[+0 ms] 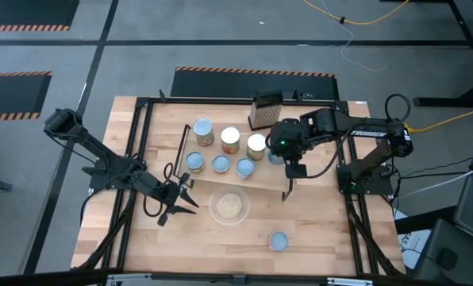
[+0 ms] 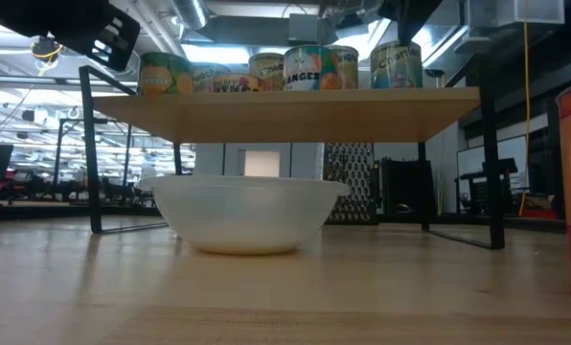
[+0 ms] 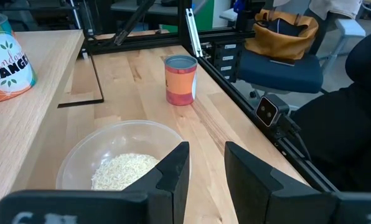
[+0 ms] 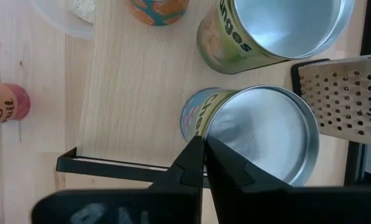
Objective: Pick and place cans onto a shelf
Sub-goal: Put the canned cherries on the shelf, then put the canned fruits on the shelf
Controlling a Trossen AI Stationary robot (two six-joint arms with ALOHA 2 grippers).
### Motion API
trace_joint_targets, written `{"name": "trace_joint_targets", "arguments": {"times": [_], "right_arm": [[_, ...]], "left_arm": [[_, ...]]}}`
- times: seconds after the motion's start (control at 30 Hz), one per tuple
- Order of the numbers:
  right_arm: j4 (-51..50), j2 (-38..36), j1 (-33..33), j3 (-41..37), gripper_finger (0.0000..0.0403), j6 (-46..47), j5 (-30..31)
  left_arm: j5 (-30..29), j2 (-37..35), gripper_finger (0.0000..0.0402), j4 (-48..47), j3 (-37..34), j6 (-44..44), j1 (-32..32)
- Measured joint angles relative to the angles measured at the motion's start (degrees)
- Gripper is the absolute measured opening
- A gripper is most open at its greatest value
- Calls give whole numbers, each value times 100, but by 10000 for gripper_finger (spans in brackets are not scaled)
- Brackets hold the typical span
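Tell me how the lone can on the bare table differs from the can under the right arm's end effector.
The lone can stands on the tabletop, apart from the others; the can under the right end effector stands on the shelf with the rest. The lone can's side is pinkish-red; the shelf can's label is blue and green. Both stand upright.

Your left arm reaches in from the worktop's left edge, elbow bent, forearm angled toward the middle. Its left hand [image 1: 182,200] is held well above the near-left part of the worktop, fingers [image 3: 172,175] parted with a clear gap. Your right arm folds in from the right edge, wrist pointed down. Its right hand [image 1: 278,152] hangs right of centre, fingers [image 4: 226,168] pressed together at the tips.
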Motion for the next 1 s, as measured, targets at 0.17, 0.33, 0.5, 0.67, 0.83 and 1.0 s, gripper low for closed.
{"name": "trace_joint_targets", "arguments": {"times": [0.17, 0.33, 0.5, 0.67, 0.83, 1.0], "right_arm": [[3, 0, 0, 0, 24, -7, -6], [15, 0, 0, 0, 65, 20, 32], [17, 0, 0, 0, 127, 136, 32], [63, -2, 0, -1, 153, 146, 40], [-85, -2, 50, 222, 155, 158, 24], [-46, -9, 378, 980, 155, 326, -95]], "left_arm": [[0, 0, 94, 0, 0, 0, 0], [0, 0, 94, 0, 0, 0, 0], [0, 0, 94, 0, 0, 0, 0], [0, 0, 94, 0, 0, 0, 0], [0, 0, 94, 0, 0, 0, 0], [0, 0, 94, 0, 0, 0, 0]]}}
